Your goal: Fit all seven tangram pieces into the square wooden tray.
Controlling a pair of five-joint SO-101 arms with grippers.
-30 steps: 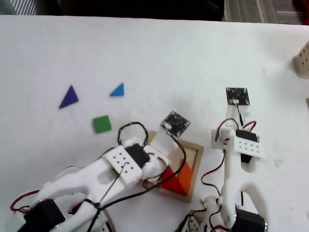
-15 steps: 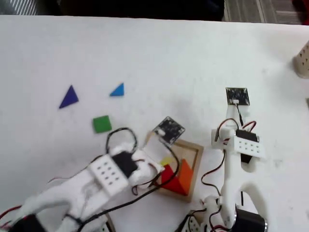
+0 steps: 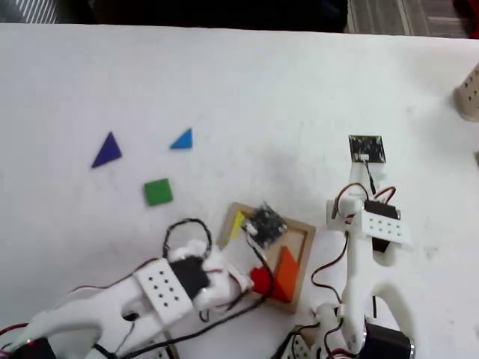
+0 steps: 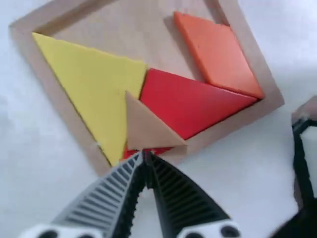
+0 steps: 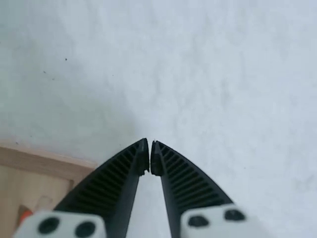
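Midpoint of filling wooden tray [image 3: 305, 258]: had left claw [image 4: 147, 157], right claw [image 5: 150, 148] pinched closed by its rim; likely needed green square [image 3: 158, 192] next.

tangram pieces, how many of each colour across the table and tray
purple triangle: 1
light blue triangle: 1
green square: 1
yellow triangle: 1
red triangle: 1
orange parallelogram: 1
tan triangle: 1
total: 7
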